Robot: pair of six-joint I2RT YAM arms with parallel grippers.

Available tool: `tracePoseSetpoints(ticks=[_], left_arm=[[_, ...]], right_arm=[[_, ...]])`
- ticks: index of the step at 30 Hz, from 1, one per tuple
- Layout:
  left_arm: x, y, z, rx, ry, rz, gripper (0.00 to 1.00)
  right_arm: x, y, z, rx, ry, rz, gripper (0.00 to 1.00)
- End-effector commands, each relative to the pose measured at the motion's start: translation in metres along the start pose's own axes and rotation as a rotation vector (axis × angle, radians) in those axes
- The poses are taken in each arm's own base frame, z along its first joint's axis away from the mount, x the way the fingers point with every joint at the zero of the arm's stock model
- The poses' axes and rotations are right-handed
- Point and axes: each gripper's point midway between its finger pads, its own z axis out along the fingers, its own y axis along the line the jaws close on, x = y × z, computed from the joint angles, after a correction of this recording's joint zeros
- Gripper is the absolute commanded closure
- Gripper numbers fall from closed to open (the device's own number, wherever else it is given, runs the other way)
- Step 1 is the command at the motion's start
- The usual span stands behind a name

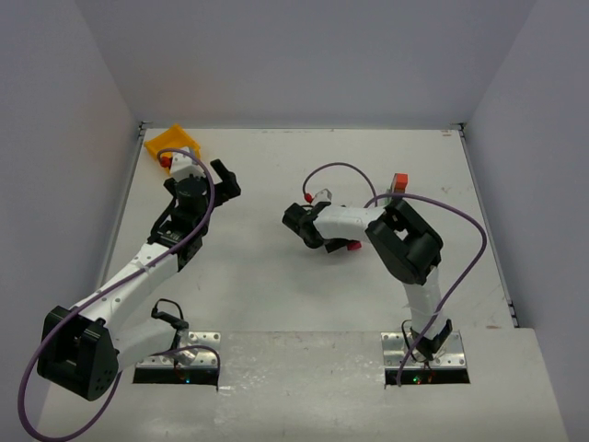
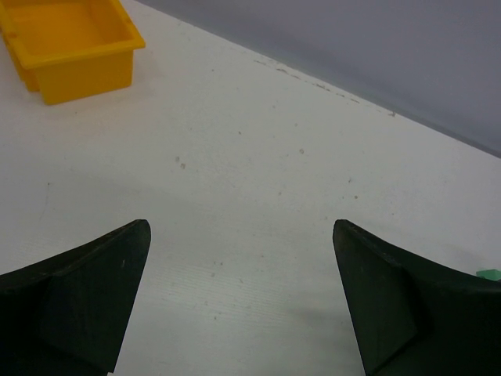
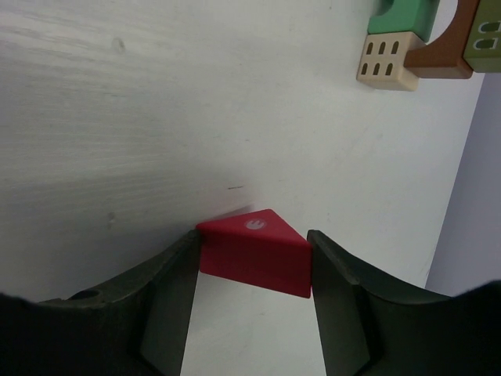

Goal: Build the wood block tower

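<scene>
Blocks of the wood block tower (image 3: pixel 395 47) crowd the top right corner of the right wrist view: a green block (image 3: pixel 399 16), a pale block (image 3: pixel 387 69) with small dark window marks, a brown arch (image 3: pixel 446 61) and an olive piece (image 3: pixel 487 35) cut off by the edge. They touch one another on the white desk (image 3: pixel 156 117), but I cannot tell from this angle whether they are stacked or lying side by side. Well apart from them, the right gripper (image 3: pixel 252 239) pinches a red triangular block (image 3: pixel 258 254) between its two dark fingers, one pressed against each side, with the block's top face and its small white mark showing. From above, the right arm bends leftward across the middle of the desk, its gripper (image 1: pixel 296 224) near the centre, and an orange-red block (image 1: pixel 398 181) stands just beyond its elbow. The left arm stretches toward the far left corner, where a yellow bin (image 1: pixel 173 140) sits. The left gripper (image 2: pixel 241 227) is spread wide over bare desk and holds nothing, with the bin (image 2: pixel 78 74) ahead and to its left.
</scene>
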Motion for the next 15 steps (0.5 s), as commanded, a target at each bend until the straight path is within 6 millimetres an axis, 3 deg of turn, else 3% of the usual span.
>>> tracePoseSetpoints(ticks=[1, 6, 11, 15], left_arm=[[-0.017, -0.006, -0.002, 0.027, -0.046, -0.032, 0.0], [-0.015, -0.009, 0.0, 0.038, -0.043, -0.032, 0.0], [-0.014, -0.01, 0.0, 0.045, -0.036, -0.033, 0.0], [-0.015, -0.011, -0.001, 0.05, -0.038, -0.034, 0.0]], right_arm=[[-0.009, 0.043, -0.012, -0.155, -0.028, 0.069, 0.47], [-0.023, 0.068, -0.035, -0.247, -0.123, 0.06, 0.64], [-0.034, 0.077, -0.048, -0.231, -0.188, 0.033, 0.78], [-0.037, 0.088, -0.061, -0.25, -0.23, 0.008, 0.84]])
